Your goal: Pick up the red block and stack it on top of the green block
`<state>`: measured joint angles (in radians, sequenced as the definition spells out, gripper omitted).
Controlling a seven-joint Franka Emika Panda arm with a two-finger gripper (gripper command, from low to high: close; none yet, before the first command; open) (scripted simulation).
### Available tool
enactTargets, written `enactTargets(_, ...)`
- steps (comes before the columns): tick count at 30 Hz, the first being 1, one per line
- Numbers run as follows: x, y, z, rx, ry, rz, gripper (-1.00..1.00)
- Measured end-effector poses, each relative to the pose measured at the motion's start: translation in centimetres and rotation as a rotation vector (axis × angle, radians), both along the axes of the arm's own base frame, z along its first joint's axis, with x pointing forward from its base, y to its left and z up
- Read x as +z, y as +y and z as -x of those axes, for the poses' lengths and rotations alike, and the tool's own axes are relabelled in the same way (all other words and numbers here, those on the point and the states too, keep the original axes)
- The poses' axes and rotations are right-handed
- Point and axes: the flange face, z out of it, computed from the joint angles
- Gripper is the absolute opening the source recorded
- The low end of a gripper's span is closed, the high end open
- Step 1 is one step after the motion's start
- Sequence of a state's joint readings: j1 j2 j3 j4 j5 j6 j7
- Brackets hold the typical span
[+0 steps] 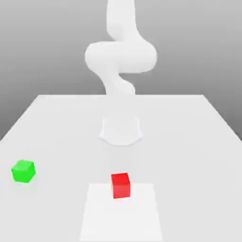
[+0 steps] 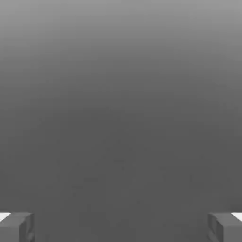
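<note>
Two blocks rest on the table [image 1: 189, 142] in the exterior view, the red block [image 1: 121, 185] at six o'clock, the green block [image 1: 23, 171] at eight, while the gripper [image 2: 121, 227] stands wide open, empty.

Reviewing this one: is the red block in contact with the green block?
Apart. The exterior view shows a wide stretch of bare table between the red block and the green block.

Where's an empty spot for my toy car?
In the exterior view, there's room between the green block and white square, and right of the square. It's most crowded where the red block sits on the square's edge.
</note>
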<state>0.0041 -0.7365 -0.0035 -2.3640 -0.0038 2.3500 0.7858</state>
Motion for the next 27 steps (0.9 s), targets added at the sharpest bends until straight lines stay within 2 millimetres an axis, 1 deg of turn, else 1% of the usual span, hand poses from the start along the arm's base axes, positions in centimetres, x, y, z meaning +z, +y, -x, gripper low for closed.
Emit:
enactTargets(2, -5.0, 0.0, -2.1, 0.012, 0.075, 0.010, 0.00)
enactTargets(4, -9.9, 0.0, -3.5, 0.025, 0.149, 0.019, 0.00)
enactTargets(7, -17.4, -0.1, -4.6, 0.046, 0.259, 0.031, 0.00)
enactTargets(9, -22.4, -0.1, -4.5, 0.061, 0.334, 0.037, 0.00)
enactTargets(11, -27.5, -0.1, -3.9, 0.078, 0.412, 0.043, 0.00)
enactTargets(13, -32.6, -0.1, -2.5, 0.095, 0.494, 0.048, 0.00)
enactTargets(17, -42.8, -0.1, 1.8, 0.135, 0.666, 0.054, 0.00)
enactTargets(18, -45.0, -0.1, 2.6, 0.141, 0.693, 0.055, 0.00)
enactTargets(20, -47.6, -0.1, 3.2, 0.147, 0.714, 0.056, 0.00)
enactTargets(24, -51.2, -0.1, 3.5, 0.147, 0.721, 0.056, 0.00)
enactTargets(25, -51.7, -0.1, 3.6, 0.147, 0.721, 0.056, -1.00)
enactTargets(27, -51.7, -0.1, 3.6, 0.147, 0.721, 0.056, -1.00)
